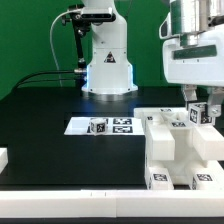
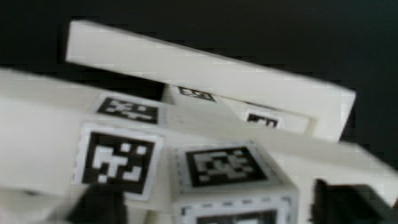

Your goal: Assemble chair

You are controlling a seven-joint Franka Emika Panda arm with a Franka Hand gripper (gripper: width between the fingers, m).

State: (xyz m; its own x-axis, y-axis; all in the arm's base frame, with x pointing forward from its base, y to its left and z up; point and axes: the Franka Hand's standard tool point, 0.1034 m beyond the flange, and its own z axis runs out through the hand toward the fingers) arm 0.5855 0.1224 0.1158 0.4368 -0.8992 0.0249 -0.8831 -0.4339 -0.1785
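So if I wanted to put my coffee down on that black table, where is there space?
The broad black stretch of the table on the exterior view's left, between the marker board and the white front rail, is bare. The exterior view's right is crowded: white chair parts under the end effector.

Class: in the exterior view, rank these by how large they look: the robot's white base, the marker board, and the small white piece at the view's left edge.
1. Robot's white base
2. Marker board
3. Small white piece, cut off by the frame, so its true extent is unsure.
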